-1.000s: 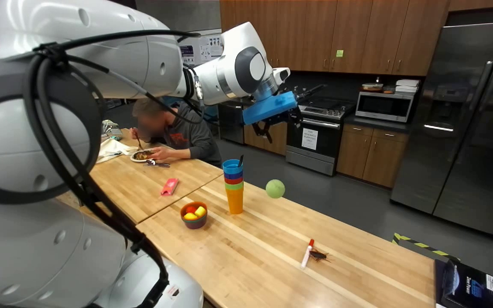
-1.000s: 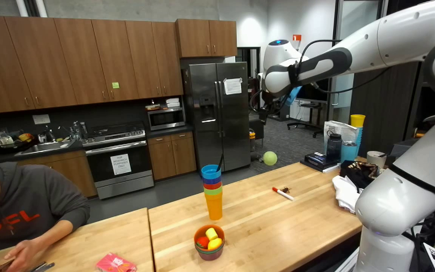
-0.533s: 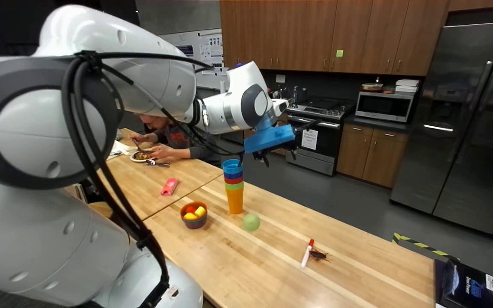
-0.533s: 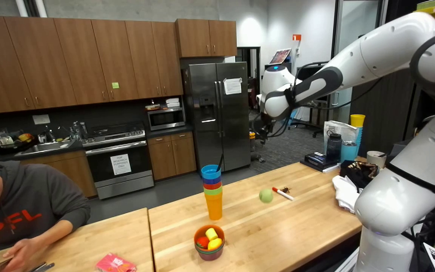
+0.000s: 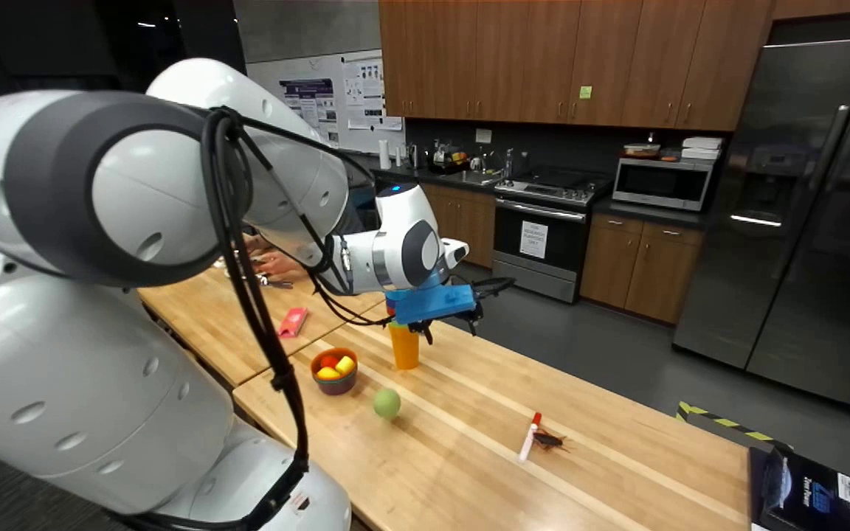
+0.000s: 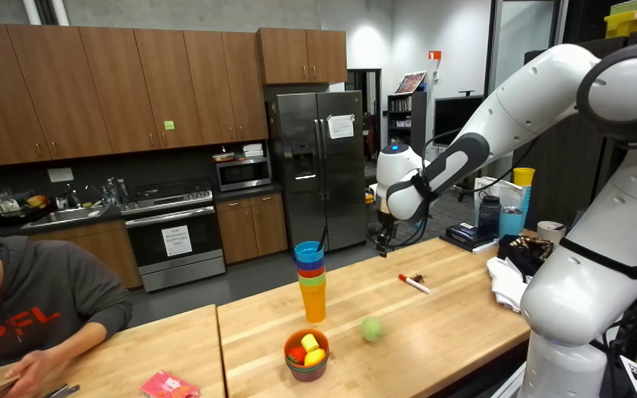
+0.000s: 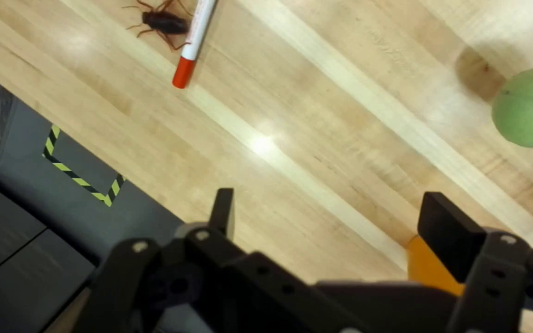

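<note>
My gripper (image 7: 329, 208) stands open above the table, its two dark fingers wide apart with nothing between them. In an exterior view the gripper (image 5: 450, 330) overlaps the stack of coloured cups (image 5: 405, 350); in the wrist view the orange cup (image 7: 426, 268) shows behind the right finger, and I cannot tell if they touch. A green tennis ball (image 7: 530, 106) is at the wrist view's right edge, beside its shadow. In an exterior view the ball (image 6: 372, 329) is slightly blurred, right of the bowl (image 6: 307, 376) of toy fruit; whether it rests on the wood is unclear.
A red-capped white marker (image 7: 195, 37) lies against a brown cockroach (image 7: 164, 23). A pink packet (image 5: 292, 322) lies on the adjoining table, where a person (image 6: 36, 315) sits. A black box (image 6: 468, 237), bottle (image 6: 489, 215) and white cloth (image 6: 506, 283) stand near the robot's base.
The arm has come down towards the table. Away from the gripper, the ball has dropped and shifted towards the bowl. The cups, bowl and marker have not moved.
</note>
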Available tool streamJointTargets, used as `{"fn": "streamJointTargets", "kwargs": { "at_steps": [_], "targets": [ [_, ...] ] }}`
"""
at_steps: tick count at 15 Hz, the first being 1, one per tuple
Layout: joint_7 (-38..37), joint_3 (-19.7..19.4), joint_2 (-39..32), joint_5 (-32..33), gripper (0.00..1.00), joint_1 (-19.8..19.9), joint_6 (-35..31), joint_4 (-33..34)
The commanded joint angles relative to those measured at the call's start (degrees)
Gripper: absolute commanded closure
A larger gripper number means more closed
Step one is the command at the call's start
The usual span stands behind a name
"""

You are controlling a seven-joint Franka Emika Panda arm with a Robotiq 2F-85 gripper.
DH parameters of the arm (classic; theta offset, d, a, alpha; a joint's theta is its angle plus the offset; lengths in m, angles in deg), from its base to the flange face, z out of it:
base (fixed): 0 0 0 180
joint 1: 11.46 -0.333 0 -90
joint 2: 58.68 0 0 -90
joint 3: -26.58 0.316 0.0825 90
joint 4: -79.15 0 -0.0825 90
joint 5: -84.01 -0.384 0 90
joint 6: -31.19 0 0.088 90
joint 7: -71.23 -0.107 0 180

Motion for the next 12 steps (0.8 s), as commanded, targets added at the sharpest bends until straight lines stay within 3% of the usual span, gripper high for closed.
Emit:
{"fn": "streamJointTargets", "kwargs": {
  "at_steps": [1, 2, 3, 5, 12],
  "targets": [
    [0.6, 2.5, -0.6, -3.5, 0.07, -4.5, -3.4, -4.5],
    [1.8, 3.1, -0.9, -4.9, 0.25, -6.4, -4.5, -5.6],
    [3.1, 3.7, -1.3, -6.7, 0.28, -8.5, -5.3, -6.6],
    [4.8, 5.2, -2.1, -9.3, 0.42, -12.3, -6.2, -8.1],
    [9.5, 9.3, -4.2, -15.9, 0.97, -21.6, -5.3, -8.4]
  ]
}}
